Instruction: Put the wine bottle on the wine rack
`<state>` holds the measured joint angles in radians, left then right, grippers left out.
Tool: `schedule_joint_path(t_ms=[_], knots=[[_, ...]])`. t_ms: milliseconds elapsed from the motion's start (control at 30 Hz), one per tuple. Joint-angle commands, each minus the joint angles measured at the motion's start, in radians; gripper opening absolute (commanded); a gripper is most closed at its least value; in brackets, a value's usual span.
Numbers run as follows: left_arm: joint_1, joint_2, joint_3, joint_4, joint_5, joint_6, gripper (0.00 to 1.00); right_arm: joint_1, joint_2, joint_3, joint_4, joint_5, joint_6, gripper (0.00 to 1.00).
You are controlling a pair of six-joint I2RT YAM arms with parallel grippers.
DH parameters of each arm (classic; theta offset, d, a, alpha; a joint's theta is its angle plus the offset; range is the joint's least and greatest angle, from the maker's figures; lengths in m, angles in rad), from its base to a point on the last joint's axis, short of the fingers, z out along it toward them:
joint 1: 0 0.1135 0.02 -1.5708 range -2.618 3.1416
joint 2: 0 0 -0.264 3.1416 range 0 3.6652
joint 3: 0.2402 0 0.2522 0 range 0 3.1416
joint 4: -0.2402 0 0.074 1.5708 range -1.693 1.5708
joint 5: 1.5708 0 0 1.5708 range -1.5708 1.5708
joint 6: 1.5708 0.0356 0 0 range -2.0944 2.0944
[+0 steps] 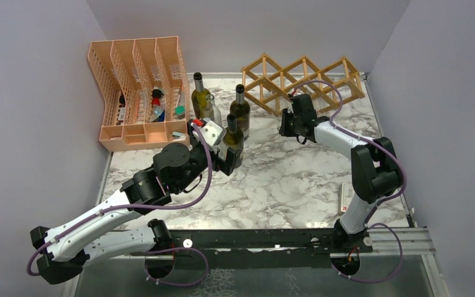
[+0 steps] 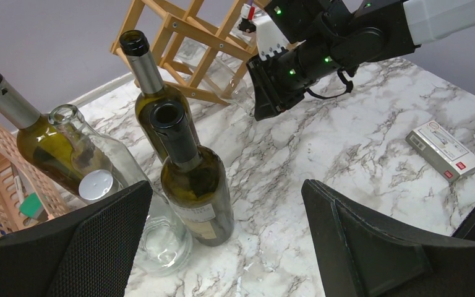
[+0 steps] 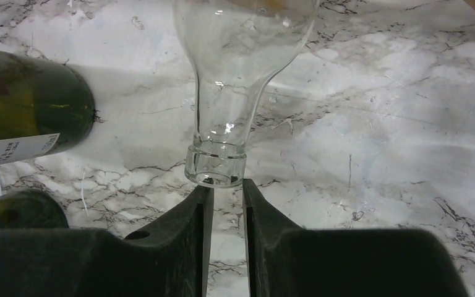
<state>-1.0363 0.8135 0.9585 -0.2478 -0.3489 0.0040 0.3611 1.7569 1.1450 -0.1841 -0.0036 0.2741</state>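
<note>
The light wooden wine rack (image 1: pixel 303 80) stands at the back right. A clear glass bottle (image 3: pixel 241 68) lies with its mouth toward my right gripper (image 3: pixel 222 189). The jaws are nearly together with nothing between them, their tips right at the bottle's mouth. In the left wrist view the clear bottle (image 2: pixel 232 77) lies in a low cell of the rack (image 2: pixel 179 37). My left gripper (image 2: pixel 222 247) is wide open, and a standing dark green wine bottle (image 2: pixel 195 185) is just ahead between its fingers. In the top view this gripper (image 1: pixel 234 158) is next to that bottle (image 1: pixel 233 139).
Two more green bottles (image 1: pixel 199 93) (image 1: pixel 240 108) and a clear upright bottle (image 2: pixel 108 173) stand close behind the dark one. A peach mesh file organizer (image 1: pixel 137 93) with small items stands at the back left. A small white box (image 1: pixel 344 197) lies near the right arm's base.
</note>
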Motion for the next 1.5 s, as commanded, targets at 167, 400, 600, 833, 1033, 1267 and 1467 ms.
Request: schedule_joint_path(t_ms=[167, 400, 600, 833, 1033, 1267, 1467], knots=[[-0.002, -0.005, 0.016, 0.022, -0.02, 0.0, 0.99, 0.002, -0.093, -0.071, -0.005, 0.14, 0.052, 0.28], [-0.002, -0.013, 0.016, 0.012, -0.018, -0.004, 0.99, -0.027, -0.167, -0.162, -0.079, 0.293, 0.112, 0.3], [-0.002, -0.017, 0.012, 0.01, -0.015, -0.009, 0.99, -0.118, -0.213, -0.212, -0.113, 0.343, 0.15, 0.28], [-0.002, -0.015, 0.016, 0.01, -0.016, -0.012, 0.99, -0.201, -0.187, -0.179, -0.084, 0.315, 0.101, 0.25], [-0.002, -0.004, 0.021, 0.009, -0.021, -0.012, 0.99, -0.228, -0.126, -0.11, -0.059, 0.29, 0.067, 0.23], [-0.002, 0.005, 0.027, 0.009, -0.025, -0.012, 0.99, -0.229, -0.099, -0.081, -0.039, 0.277, 0.082, 0.23], [-0.002, 0.011, 0.033, 0.01, -0.035, -0.01, 0.99, -0.229, -0.158, -0.108, -0.088, 0.223, 0.095, 0.29]])
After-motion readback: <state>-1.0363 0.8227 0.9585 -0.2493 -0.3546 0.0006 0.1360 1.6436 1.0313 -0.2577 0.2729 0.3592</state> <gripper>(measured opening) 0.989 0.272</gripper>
